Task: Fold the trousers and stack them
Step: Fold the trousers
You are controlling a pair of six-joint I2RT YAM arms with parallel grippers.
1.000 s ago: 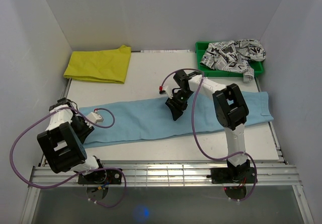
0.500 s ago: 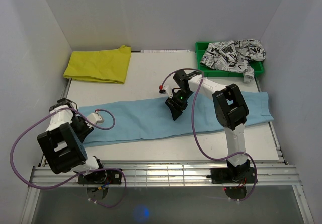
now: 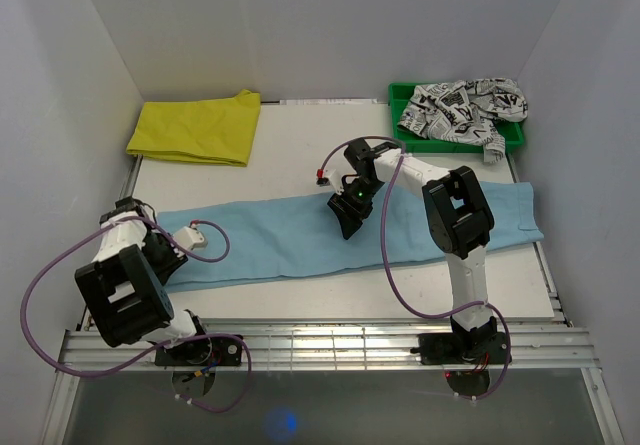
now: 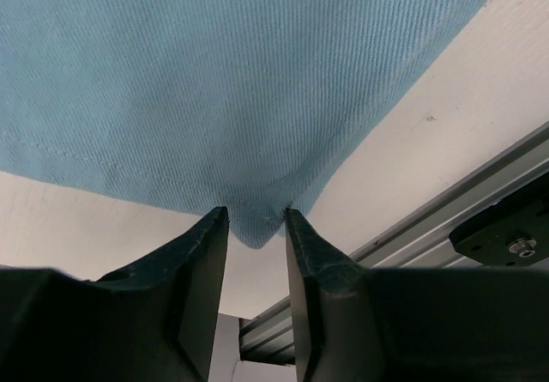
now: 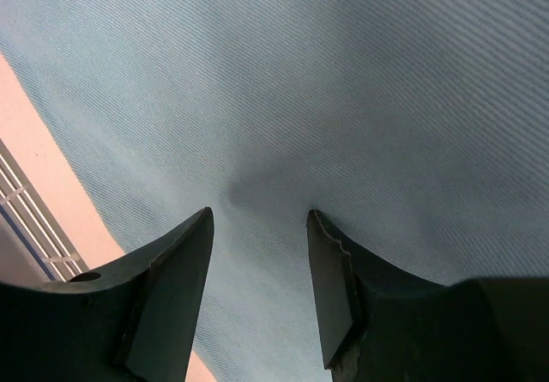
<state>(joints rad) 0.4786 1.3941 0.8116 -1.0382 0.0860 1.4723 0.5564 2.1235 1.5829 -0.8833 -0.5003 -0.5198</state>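
OK, light blue trousers [image 3: 290,240] lie flat on table [image 3: 300,155] across mid-frame, lower left to right edge (top view). L gripper [image 4: 256,215]: narrow gap w/ cloth's corner tip between fingers. R gripper [image 5: 257,215]: fingers apart, tips pressed on cloth mid-length.

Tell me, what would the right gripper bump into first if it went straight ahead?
Probably the blue trousers: the right gripper points down at the cloth, jaws apart, seemingly very close.
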